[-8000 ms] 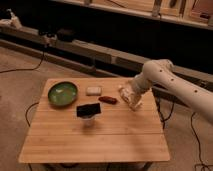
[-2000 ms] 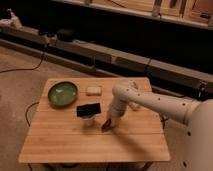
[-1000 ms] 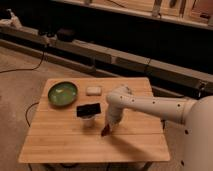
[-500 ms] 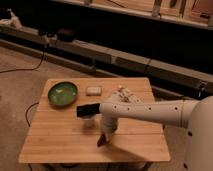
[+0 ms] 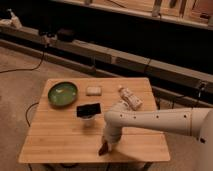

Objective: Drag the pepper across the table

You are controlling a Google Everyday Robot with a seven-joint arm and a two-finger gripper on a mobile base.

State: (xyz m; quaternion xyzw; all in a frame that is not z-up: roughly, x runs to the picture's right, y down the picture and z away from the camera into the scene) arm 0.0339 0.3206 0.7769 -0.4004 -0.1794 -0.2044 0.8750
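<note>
The pepper [image 5: 103, 150] is a small dark red-brown piece low on the table [image 5: 55, 142], close to the front edge and just right of centre. My gripper [image 5: 105, 146] points down right over it and is shut on it, hiding most of it. The white arm reaches in from the right edge of the view and bends down to this spot.
A green bowl [image 5: 63, 93] sits at the table's back left, with a pale block [image 5: 93, 90] beside it. A whitish bottle [image 5: 130, 98] lies at the back right. A dark flat object on a small clear cup [image 5: 88, 111] stands just behind the gripper.
The gripper has slid with the pepper from the middle of the table, beside the cup, toward the front edge and a little to the left.
</note>
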